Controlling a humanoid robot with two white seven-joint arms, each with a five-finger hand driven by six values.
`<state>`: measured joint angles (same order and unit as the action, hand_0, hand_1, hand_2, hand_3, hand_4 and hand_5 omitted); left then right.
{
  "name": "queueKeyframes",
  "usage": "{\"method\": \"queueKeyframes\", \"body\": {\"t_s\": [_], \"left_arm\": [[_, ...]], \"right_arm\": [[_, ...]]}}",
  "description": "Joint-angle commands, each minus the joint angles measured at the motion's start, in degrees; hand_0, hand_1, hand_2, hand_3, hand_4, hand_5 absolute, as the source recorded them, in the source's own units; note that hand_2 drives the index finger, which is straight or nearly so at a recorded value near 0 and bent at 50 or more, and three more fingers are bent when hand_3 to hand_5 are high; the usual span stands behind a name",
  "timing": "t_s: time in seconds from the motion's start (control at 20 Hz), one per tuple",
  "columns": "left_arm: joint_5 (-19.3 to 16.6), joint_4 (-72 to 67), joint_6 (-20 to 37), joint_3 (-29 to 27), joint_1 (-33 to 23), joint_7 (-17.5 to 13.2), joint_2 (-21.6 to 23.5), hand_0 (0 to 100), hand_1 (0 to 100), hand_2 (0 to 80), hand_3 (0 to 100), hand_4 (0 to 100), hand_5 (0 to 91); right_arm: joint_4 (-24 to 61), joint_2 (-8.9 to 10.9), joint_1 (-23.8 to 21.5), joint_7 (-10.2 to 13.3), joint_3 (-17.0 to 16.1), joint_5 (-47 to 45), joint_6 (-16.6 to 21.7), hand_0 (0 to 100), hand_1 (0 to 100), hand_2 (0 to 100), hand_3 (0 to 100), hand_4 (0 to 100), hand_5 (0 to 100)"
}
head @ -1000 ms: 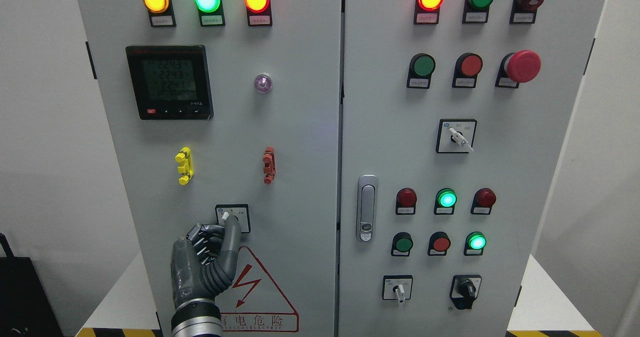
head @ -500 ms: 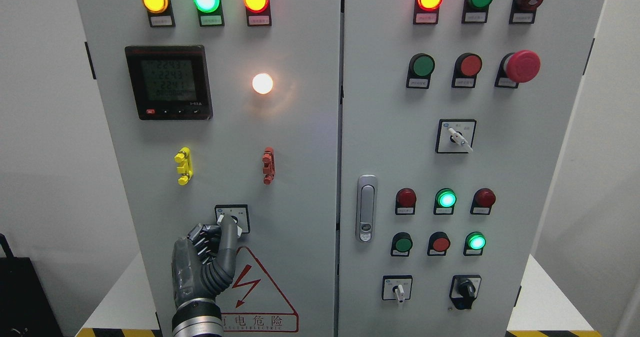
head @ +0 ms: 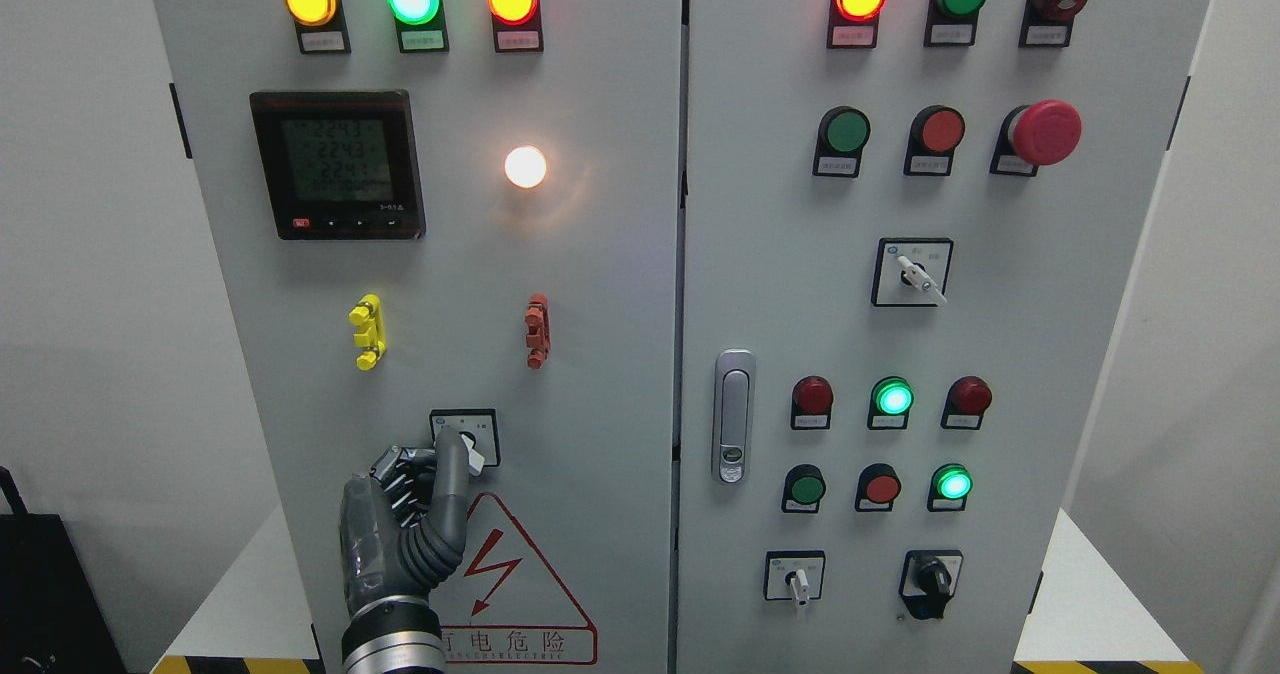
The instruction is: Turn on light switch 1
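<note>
left robot hand (head: 400, 534) | index fingertip touching light switch 1 (head: 466, 441)

My left hand (head: 400, 514) sits below the meter (head: 338, 165), touching the switch (head: 465, 439); the lamp (head: 525, 166) is above.

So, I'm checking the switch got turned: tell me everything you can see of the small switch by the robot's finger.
The switch is a small rotary knob on a square black-framed white plate, low on the cabinet's left door, above the warning triangle. Its pale handle points down and right. The left hand has one dark finger stretched up across it, hiding its left part. Its labels are too small to read.
</note>
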<state>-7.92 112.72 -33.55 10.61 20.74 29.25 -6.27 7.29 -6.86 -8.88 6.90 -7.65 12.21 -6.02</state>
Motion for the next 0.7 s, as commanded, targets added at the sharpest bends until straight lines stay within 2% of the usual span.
{"method": "queueKeyframes", "body": {"t_s": [0.0,0.2,0.65], "left_arm": [[0.01,-0.22,-0.03,0.02,0.0,-0.07,-0.06,76,39,62.4,88,87,77.7],[0.01,-0.22,-0.03,0.11,0.0,-0.07,-0.06,69,37,62.5,88,87,77.7],[-0.08,-0.39,-0.03,0.72,0.09,-0.07,-0.06,42,34,62.5,88,87,77.5]], "right_arm": [[0.0,0.0,0.0,-0.04,0.0,0.0,0.05,5,0,0,0,0,0],[0.0,0.0,0.0,0.04,0.0,0.0,0.05,5,0,0,0,0,0],[0.0,0.0,0.0,-0.04,0.0,0.0,0.05,5,0,0,0,0,0]]}}
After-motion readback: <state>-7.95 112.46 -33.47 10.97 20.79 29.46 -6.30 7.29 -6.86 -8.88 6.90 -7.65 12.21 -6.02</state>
